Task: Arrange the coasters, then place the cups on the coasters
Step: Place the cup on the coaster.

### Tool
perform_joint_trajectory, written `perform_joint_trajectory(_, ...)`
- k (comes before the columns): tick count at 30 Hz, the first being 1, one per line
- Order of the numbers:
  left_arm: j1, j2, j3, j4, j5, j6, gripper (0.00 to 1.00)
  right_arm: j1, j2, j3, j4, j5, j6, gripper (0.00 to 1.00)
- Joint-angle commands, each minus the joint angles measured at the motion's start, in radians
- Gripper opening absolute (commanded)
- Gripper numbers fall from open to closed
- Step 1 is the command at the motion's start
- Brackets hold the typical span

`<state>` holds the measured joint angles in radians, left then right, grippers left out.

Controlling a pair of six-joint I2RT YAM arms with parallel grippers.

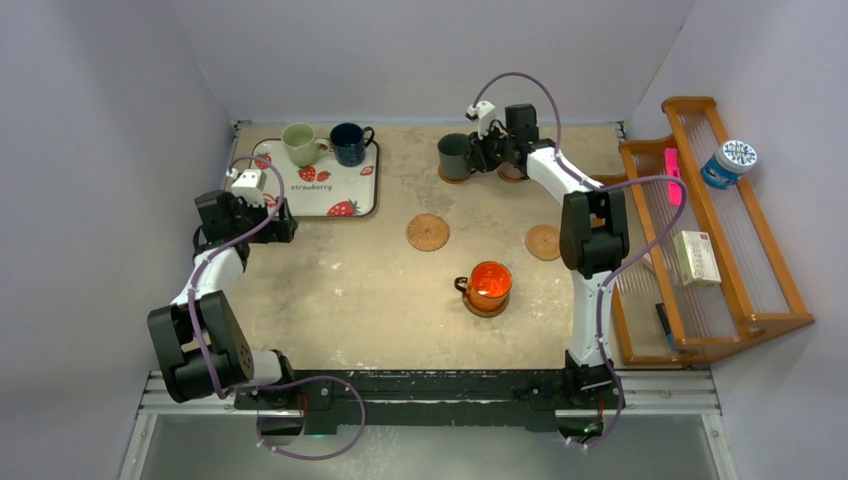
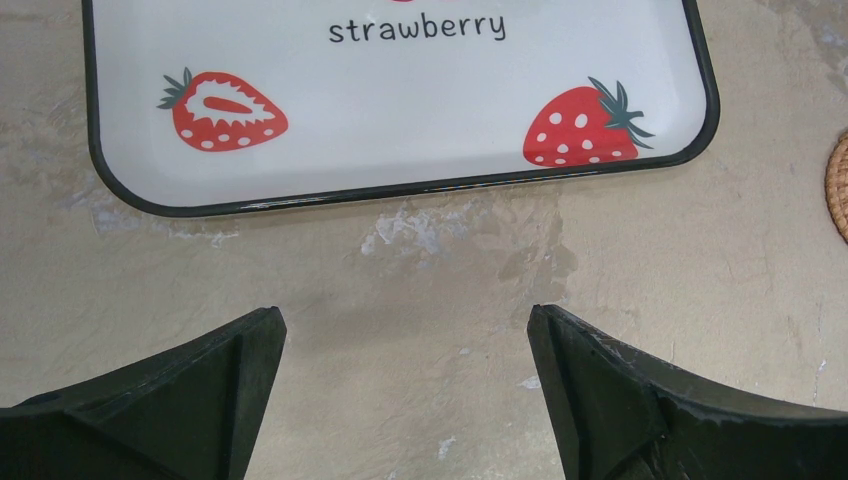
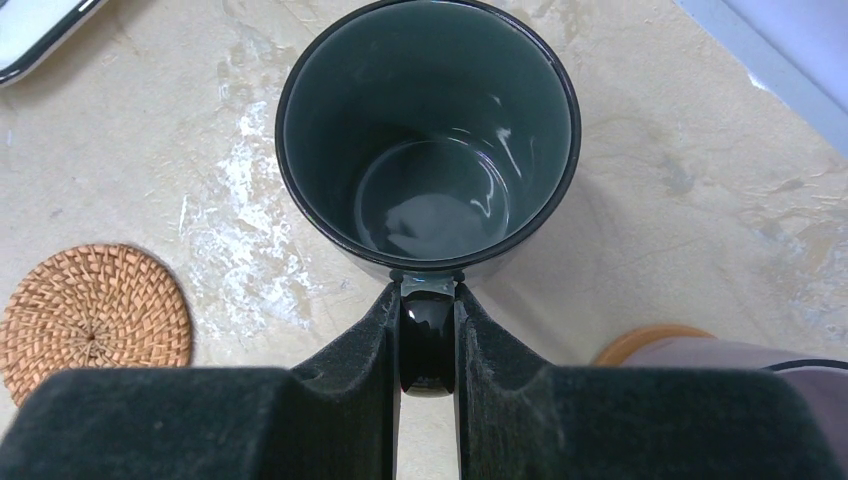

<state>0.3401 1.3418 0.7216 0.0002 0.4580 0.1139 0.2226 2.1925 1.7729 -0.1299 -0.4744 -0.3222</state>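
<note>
Right end effector (image 3: 428, 318) clamped on handle of dark green cup (image 3: 430, 130), far-centre desk (image 1: 350, 280), apparently on coaster (image 1: 450, 181). Confirm centring; release slowly, withdraw straight along handle. Left end effector (image 2: 405, 385) apart, near tray (image 2: 400, 120).

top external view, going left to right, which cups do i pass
pale green cup → navy cup → dark green cup → orange cup
</note>
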Motion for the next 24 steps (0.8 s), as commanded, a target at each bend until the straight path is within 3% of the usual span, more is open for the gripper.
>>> perform_joint_trajectory(1, 0.005, -0.013, -0.002, 0.040, 0.024, -0.010, 1.00, 0.006, -0.088, 0.003, 0.067, -0.044, 0.003, 0.00)
perform_joint_trajectory(24, 0.005, 0.000, 0.001, 0.044, 0.021, -0.010, 1.00, 0.014, 0.058, 0.105, 0.013, 0.008, 0.009, 0.00)
